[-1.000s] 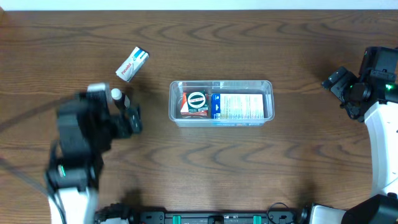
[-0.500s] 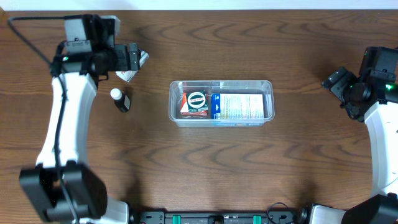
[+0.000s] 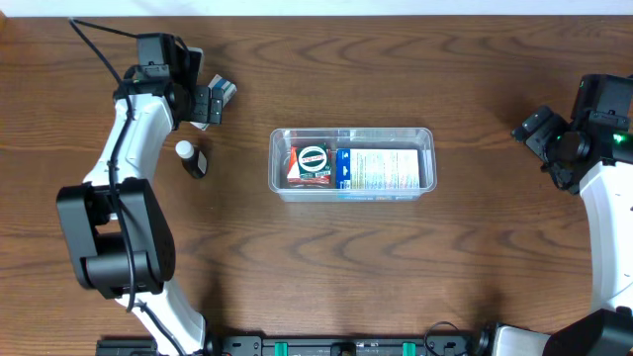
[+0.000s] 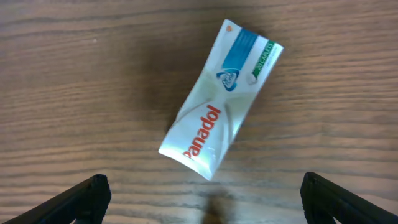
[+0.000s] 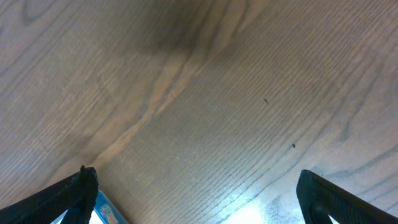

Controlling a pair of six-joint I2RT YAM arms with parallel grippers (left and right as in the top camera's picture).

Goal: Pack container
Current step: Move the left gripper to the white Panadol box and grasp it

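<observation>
While left end effector hovers (jaws wide), container sits well apart.

A dark wooden table with wavy grain fills the view. Beyond the table's far edge runs a pale strip.

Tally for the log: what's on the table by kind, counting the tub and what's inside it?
Clear container: 1
Boxes: 2, the Panadol box on the table and the blue-and-white box in the container
Red packet with green round label, in the container: 1
Dark bottle with white cap: 1
Total: 5
</observation>
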